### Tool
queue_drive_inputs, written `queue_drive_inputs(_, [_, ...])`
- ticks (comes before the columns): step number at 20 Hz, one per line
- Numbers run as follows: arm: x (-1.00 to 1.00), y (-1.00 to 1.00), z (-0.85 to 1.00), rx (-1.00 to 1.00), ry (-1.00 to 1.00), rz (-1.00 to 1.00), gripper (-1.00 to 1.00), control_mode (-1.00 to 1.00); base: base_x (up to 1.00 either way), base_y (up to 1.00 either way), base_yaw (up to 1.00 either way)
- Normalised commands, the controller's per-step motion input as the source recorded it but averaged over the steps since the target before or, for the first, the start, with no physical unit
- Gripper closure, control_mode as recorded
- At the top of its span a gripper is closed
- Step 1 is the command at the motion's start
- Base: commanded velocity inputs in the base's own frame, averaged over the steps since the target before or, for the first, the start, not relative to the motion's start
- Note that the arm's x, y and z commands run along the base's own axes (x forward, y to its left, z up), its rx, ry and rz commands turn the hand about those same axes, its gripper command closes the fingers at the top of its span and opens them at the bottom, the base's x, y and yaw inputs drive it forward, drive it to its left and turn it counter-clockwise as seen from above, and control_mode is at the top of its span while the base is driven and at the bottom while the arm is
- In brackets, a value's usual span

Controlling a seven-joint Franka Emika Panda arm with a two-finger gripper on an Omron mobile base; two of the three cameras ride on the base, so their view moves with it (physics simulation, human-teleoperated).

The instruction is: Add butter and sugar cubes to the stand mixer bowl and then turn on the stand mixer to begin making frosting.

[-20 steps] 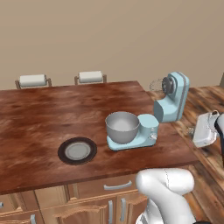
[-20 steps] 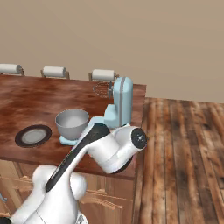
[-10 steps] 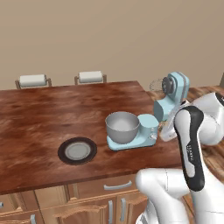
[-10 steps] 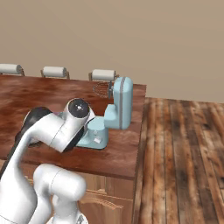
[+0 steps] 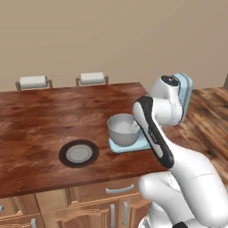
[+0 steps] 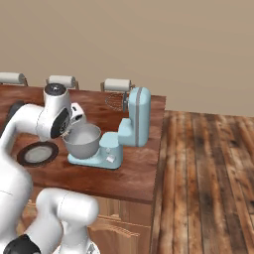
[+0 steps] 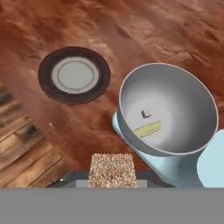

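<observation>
The grey stand mixer bowl (image 7: 175, 94) sits on the base of the light blue stand mixer (image 6: 136, 116), whose head is tilted back with the whisk up. Inside the bowl lie the pale yellow butter (image 7: 147, 129) and one small sugar cube (image 7: 146, 113). My gripper (image 7: 112, 178) is shut on a speckled tan sugar cube (image 7: 112, 167), held above the counter just beside the bowl's rim. In the right base view the hand (image 6: 75, 114) hovers over the bowl (image 6: 82, 141). From the left base the forearm crosses in front of the bowl (image 5: 120, 130) and mixer (image 5: 185, 91).
A flat dark round plate (image 7: 74, 74) with a grey centre lies on the wooden counter (image 5: 49, 120) left of the mixer, also seen as the plate (image 5: 79, 153). Chair backs (image 5: 92, 78) stand behind the counter. Wooden floor (image 6: 208, 163) lies to the right.
The arm has swung from off the counter's right side leftward, bringing the hand with the cube over to the bowl. Mixer, bowl and plate have stayed put.
</observation>
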Motion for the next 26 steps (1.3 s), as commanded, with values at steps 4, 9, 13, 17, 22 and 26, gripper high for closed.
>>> queue_drive_inputs(4, [0.96, 0.33, -0.08, -0.14, 0.32, -0.10, 1.00, -1.00, 0.00, 0.00, 0.00])
queue_drive_inputs(9, [0.96, 0.05, -0.41, -0.12, 0.27, -0.12, 1.00, -1.00, 0.00, 0.00, 0.00])
queue_drive_inputs(13, [0.86, 0.00, -0.74, -0.10, 0.19, -0.10, 1.00, -1.00, 0.00, 0.00, 0.00])
queue_drive_inputs(17, [0.41, 0.00, -0.93, -0.04, 0.09, -0.06, 1.00, -1.00, 0.00, 0.00, 0.00])
queue_drive_inputs(22, [0.15, 0.00, -0.75, 0.00, 0.02, -0.01, 1.00, -1.00, 0.00, 0.00, 0.00])
queue_drive_inputs(26, [0.06, 0.00, -0.47, 0.00, 0.00, 0.00, 1.00, -1.00, 0.00, 0.00, 0.00])
